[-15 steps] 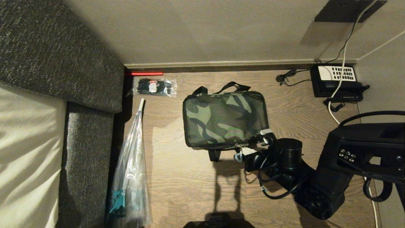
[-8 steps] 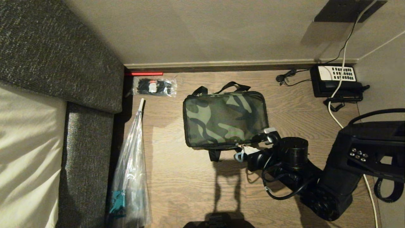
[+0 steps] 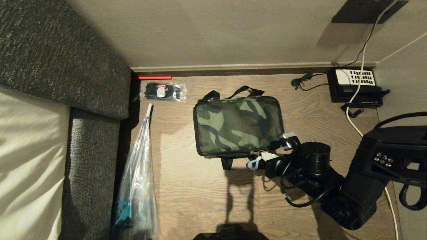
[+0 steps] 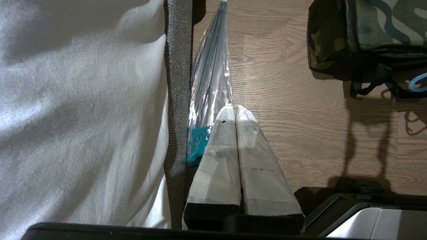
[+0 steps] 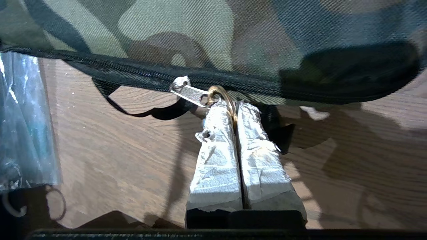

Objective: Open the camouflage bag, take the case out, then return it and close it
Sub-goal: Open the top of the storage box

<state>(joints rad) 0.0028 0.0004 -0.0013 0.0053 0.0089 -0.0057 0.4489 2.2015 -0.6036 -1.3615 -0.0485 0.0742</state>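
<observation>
The camouflage bag (image 3: 238,125) lies zipped shut on the wooden floor, its black straps showing at the far and near sides. My right gripper (image 3: 265,156) is at its near right corner, shut on the gold ring (image 5: 224,97) that hangs from the grey zipper pull (image 5: 188,92). In the right wrist view the taped fingers (image 5: 217,150) pinch the ring just below the zipper line, and the right gripper (image 5: 233,107) touches the bag's edge. My left gripper (image 4: 235,108) hangs parked beside the bed, shut on nothing. The case is in plain view.
A folded umbrella in clear plastic (image 3: 136,180) lies left of the bag along the grey bed frame (image 3: 90,160). A packet of black ties (image 3: 162,91) sits by the wall. A black telephone (image 3: 355,85) and its cords are at the far right.
My right arm has drawn a little to the right along the bag's near edge, taking the ring and zipper pull with it. The bag has nudged slightly right.
</observation>
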